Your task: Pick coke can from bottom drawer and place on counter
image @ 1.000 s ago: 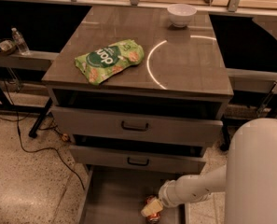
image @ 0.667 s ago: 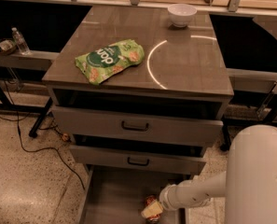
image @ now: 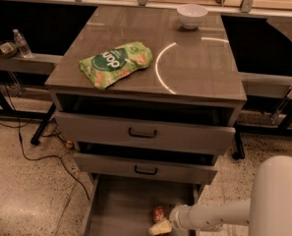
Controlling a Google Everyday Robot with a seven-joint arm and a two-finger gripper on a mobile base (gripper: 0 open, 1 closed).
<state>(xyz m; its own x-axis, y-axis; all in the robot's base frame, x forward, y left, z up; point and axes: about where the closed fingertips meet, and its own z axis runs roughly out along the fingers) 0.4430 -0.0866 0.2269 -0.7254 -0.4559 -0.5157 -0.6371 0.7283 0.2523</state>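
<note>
One coke can (image: pixel 159 213) sat in the open bottom drawer (image: pixel 117 205), right side. Gripper (image: pixel 161 227) was low just beside it, opening couldn't be told. Green snack bag (image: pixel 115 64) lay on table (image: pixel 199 73).

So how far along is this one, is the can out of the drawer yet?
Not yet. Done: the bottom drawer is open and the arm reaches into it. In hand: the gripper sits right next to the can on the drawer floor; whether it's open or closed on the can can't be told. Left: lifting the can and setting it on the counter, where a green snack bag and a white bowl sit.
</note>
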